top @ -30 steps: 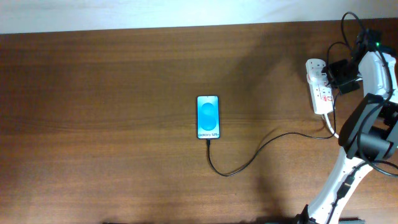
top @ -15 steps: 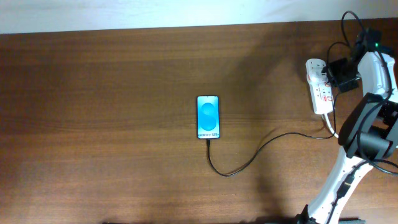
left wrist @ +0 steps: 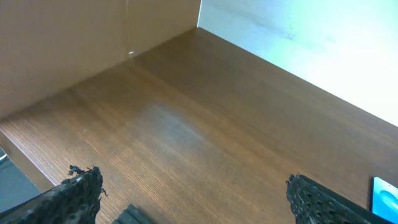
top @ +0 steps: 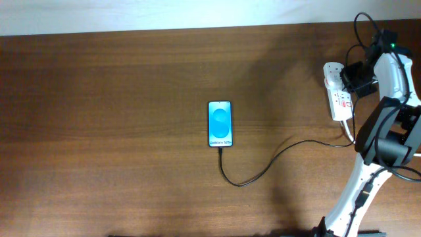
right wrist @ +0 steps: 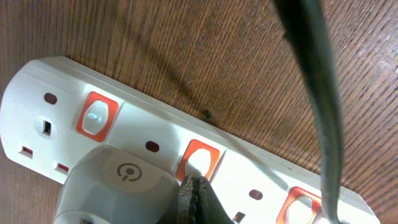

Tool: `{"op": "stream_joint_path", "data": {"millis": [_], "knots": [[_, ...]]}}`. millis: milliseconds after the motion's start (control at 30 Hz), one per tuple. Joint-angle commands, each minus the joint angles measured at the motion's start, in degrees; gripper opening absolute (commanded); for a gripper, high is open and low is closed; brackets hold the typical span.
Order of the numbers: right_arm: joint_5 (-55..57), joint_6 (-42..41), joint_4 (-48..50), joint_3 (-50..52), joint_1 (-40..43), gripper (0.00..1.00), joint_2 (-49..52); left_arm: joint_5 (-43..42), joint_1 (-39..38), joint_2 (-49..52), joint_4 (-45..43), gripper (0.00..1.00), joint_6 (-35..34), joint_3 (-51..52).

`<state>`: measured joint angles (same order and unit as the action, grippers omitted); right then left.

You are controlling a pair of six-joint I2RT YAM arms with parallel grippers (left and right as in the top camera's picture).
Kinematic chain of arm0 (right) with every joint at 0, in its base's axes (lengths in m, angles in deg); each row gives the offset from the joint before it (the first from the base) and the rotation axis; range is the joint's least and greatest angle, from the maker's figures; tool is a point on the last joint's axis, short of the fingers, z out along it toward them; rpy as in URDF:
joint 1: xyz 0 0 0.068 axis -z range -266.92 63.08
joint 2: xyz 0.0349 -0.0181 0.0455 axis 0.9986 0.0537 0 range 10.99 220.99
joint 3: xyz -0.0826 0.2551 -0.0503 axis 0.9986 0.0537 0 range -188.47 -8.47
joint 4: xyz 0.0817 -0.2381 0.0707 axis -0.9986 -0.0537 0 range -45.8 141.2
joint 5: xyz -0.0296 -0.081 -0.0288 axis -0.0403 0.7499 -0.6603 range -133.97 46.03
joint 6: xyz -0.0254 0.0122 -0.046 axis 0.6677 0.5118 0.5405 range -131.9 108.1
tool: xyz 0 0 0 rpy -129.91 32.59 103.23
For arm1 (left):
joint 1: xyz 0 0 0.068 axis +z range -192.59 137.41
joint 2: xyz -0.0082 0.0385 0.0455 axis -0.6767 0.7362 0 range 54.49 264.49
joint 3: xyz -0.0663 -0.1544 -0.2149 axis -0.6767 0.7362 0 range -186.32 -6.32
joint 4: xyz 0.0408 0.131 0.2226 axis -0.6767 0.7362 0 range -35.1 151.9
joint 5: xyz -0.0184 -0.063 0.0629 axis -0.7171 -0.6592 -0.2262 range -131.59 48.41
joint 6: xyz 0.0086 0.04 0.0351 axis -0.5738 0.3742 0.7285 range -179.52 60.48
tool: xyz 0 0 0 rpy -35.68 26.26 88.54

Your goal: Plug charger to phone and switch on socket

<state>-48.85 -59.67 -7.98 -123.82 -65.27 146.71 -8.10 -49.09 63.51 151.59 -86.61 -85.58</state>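
Note:
The phone [top: 220, 124] lies flat mid-table, blue screen up. The black charger cable [top: 263, 168] runs from its lower end in a curve to the right toward the white power strip [top: 337, 99] at the far right. My right gripper [top: 347, 80] is over the strip. In the right wrist view its shut fingertips [right wrist: 194, 185] press on a red-framed switch [right wrist: 200, 158] beside a white plug adapter [right wrist: 118, 183]. My left gripper [left wrist: 193, 193] is open and empty above bare wood; the phone's corner [left wrist: 385, 196] shows at the right edge of that view.
The strip's thick white cord [top: 348, 131] trails down beside the right arm's base [top: 368, 178]. A dark cable [right wrist: 317, 93] crosses the right wrist view. A pale wall [top: 164, 13] runs along the table's far edge.
The right gripper has shifted slightly left and up along the power strip. The phone and cable have not moved.

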Motion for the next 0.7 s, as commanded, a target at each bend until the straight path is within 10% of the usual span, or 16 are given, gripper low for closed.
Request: {"op": "stream_joint_path", "data": {"millis": [0, 667], "knots": [[-1.7, 0.3, -0.2, 0.7, -1.8, 0.04, 5.9, 0.8, 0.3, -0.7, 0.0, 0.99, -0.5, 0.0], [-0.9, 5.6, -19.3, -9.8, 5.8, 0.04, 3.7, 0.8, 0.3, -0.7, 0.0, 0.99, -0.5, 0.0]]}}
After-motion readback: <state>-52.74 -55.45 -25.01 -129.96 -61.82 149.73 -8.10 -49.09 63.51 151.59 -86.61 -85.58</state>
